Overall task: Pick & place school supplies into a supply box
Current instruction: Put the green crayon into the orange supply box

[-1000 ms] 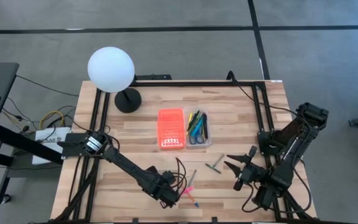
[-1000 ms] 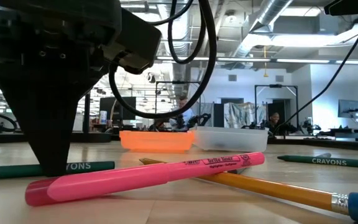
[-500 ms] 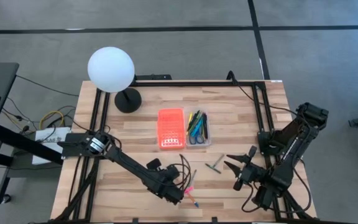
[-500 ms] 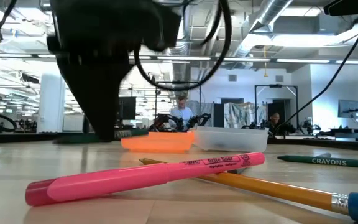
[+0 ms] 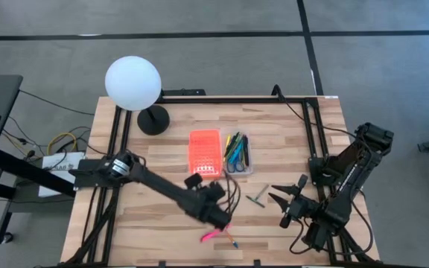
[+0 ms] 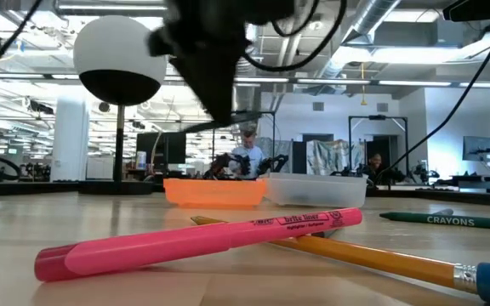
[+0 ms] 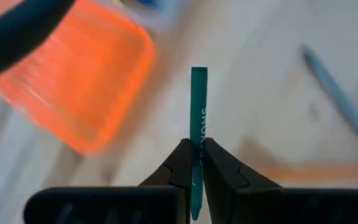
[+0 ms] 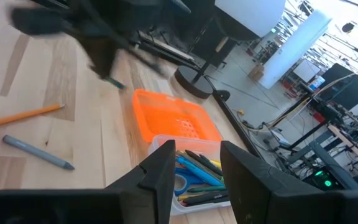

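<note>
My left gripper (image 5: 220, 216) hangs above the table's near middle, shut on a green crayon (image 7: 198, 106). The supply box lies beyond it in two halves: the orange lid (image 5: 205, 153) flat on the table, and beside it the clear tray (image 5: 237, 155) with several pens and scissors inside. A pink highlighter (image 5: 213, 235) lies across a yellow pencil (image 6: 381, 258) near the table's near edge. Another crayon (image 5: 258, 198) lies to their right. My right gripper (image 5: 285, 210) waits open above the table's right near part. My left gripper pinches the green crayon between its two fingertips (image 7: 182, 163), at the crayon's lower half (image 7: 196, 149). The fingers lie across the crayon, whose ends stick out on both sides of them. The crayon is lifted clear of the table.
A white globe lamp (image 5: 133, 83) on a black base (image 5: 153, 119) stands at the far left corner. Black frame rails (image 5: 118, 149) run along the table's left, right and far edges. Bare wood shows between the tray and the right rail. People and equipment show far behind the table.
My left gripper, shut on the green crayon at the table's near edge, has lifted it clear and carried it up and toward the far right, nearer the orange lid. The pink highlighter and pencil have stayed in place.
</note>
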Robot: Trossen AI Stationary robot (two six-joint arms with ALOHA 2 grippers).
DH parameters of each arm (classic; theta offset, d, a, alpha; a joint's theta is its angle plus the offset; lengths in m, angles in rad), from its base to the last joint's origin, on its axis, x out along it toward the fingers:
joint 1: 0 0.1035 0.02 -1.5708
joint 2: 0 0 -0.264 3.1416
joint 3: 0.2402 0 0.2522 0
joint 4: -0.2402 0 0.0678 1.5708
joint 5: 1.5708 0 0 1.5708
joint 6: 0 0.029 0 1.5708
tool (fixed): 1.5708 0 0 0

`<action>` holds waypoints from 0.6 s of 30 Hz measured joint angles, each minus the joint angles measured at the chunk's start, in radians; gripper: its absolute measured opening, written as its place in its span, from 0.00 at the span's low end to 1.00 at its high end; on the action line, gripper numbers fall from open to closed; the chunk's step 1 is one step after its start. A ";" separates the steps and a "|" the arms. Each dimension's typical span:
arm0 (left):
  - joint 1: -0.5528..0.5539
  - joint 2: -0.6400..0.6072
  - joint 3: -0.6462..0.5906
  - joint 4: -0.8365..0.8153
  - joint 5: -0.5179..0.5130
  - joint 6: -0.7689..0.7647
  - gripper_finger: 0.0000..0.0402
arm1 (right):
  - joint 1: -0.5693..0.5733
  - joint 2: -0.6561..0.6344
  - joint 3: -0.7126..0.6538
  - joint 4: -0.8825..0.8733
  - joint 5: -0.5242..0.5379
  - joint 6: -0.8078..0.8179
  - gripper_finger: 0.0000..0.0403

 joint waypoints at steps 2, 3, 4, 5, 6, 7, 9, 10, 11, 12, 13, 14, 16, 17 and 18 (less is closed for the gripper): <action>0.042 0.000 0.000 0.012 -0.054 0.003 0.04 | 0.000 0.000 0.000 0.001 0.000 0.000 0.30; 0.064 0.000 0.000 0.013 -0.069 0.010 0.04 | 0.000 0.000 0.000 0.001 0.000 0.000 0.30; 0.087 0.000 0.000 0.016 -0.074 0.024 0.05 | 0.000 0.000 0.000 0.001 0.000 -0.001 0.30; 0.113 0.000 0.000 0.024 -0.075 0.042 0.05 | 0.000 0.000 0.000 0.000 0.000 -0.002 0.30; 0.138 0.000 -0.003 0.043 -0.074 0.062 0.05 | 0.000 0.000 0.000 0.000 0.000 -0.003 0.30; 0.161 0.000 -0.007 0.069 -0.070 0.085 0.06 | 0.000 0.000 0.000 0.000 0.000 -0.006 0.30; 0.209 0.000 -0.008 0.130 -0.058 0.142 0.06 | 0.000 0.000 0.000 0.000 0.000 -0.008 0.30; 0.231 0.000 -0.008 0.165 -0.045 0.172 0.06 | 0.000 0.000 0.000 0.000 0.000 -0.008 0.30; 0.253 0.000 -0.008 0.203 -0.028 0.202 0.05 | 0.000 0.000 0.000 0.000 0.000 -0.008 0.30; 0.276 0.000 -0.008 0.245 -0.005 0.232 0.05 | 0.000 0.000 0.000 0.000 0.000 -0.008 0.30; 0.297 0.000 -0.008 0.283 0.023 0.258 0.05 | 0.000 0.000 0.000 0.000 0.000 -0.008 0.30; 0.319 0.000 -0.008 0.315 0.046 0.278 0.05 | 0.000 0.000 0.000 0.000 0.000 -0.008 0.30; 0.359 0.000 -0.008 0.366 0.082 0.303 0.05 | 0.000 0.000 0.000 0.000 -0.001 -0.009 0.30; 0.377 0.000 -0.008 0.384 0.094 0.307 0.05 | 0.000 0.000 0.000 0.000 -0.001 -0.008 0.30; 0.396 0.000 -0.008 0.398 0.105 0.311 0.05 | 0.000 0.000 0.000 0.000 -0.001 -0.008 0.30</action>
